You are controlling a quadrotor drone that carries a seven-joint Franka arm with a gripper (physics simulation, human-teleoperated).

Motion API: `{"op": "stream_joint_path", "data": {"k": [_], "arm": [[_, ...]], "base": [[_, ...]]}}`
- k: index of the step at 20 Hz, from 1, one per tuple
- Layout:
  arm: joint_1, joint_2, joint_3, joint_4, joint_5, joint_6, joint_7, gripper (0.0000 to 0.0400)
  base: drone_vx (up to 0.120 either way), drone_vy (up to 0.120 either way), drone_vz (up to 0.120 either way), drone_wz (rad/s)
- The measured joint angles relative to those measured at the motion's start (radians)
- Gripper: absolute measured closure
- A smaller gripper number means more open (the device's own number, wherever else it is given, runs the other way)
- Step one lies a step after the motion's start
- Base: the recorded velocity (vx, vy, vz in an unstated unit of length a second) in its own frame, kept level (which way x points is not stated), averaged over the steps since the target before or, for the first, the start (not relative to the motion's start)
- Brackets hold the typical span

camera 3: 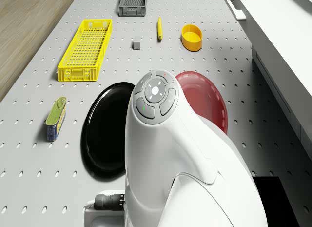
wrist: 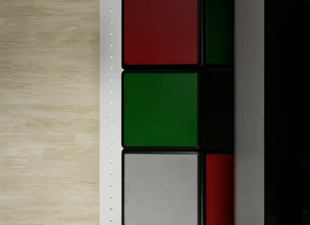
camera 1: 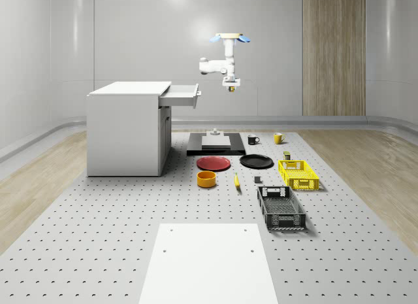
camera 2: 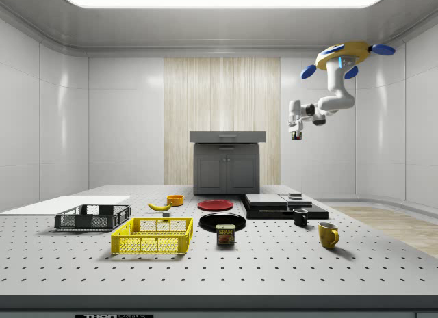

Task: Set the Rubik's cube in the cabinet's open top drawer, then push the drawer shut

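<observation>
Hovering high above the worktop (camera 1: 98, 252), the drone (camera 1: 229, 36) sits in the air to the whole-scene view's right of the cabinet (camera 1: 124, 131), over the far part of the perforated surface near the black platform (camera 1: 215, 146). Its white arm (camera 1: 219, 63) hangs down and bends sideways, ending in the end effector (camera 1: 230, 87), which is at about the height of the open top drawer (camera 1: 179, 95) and just beyond the drawer's front, apart from it. In the side view the end effector (camera 2: 297, 135) hangs to the right of the cabinet (camera 2: 226, 164), above its top.

The end effector is clenched on the Rubik's cube (wrist: 161, 109); the wrist view shows the cube pressed close, with red, green and white tiles in a straight column, its face flat toward the camera and its edges squared with the worktop's edge below. A cube has no long axis to tell.

On the worktop lie a red plate (camera 1: 213, 163), a black plate (camera 1: 256, 161), an orange bowl (camera 1: 206, 179), a banana (camera 1: 236, 180), a yellow crate (camera 1: 298, 174), a dark crate (camera 1: 281, 208), a black mug (camera 1: 252, 139), a yellow mug (camera 1: 278, 138) and a can (camera 3: 56, 118).
</observation>
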Motion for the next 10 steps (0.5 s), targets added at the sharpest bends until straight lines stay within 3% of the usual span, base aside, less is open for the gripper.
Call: {"op": "stream_joint_path", "data": {"k": [3, 10], "arm": [[-0.001, -0.003, 0.000, 0.000, 0.001, 0.003, 0.000, 0.0075], [-0.002, -0.009, 0.001, 0.000, 0.004, 0.009, 0.001, 0.0075]], "base": [[0.000, -0.120, 0.000, 0.000], [0.000, -0.120, 0.120, 0.000]]}}
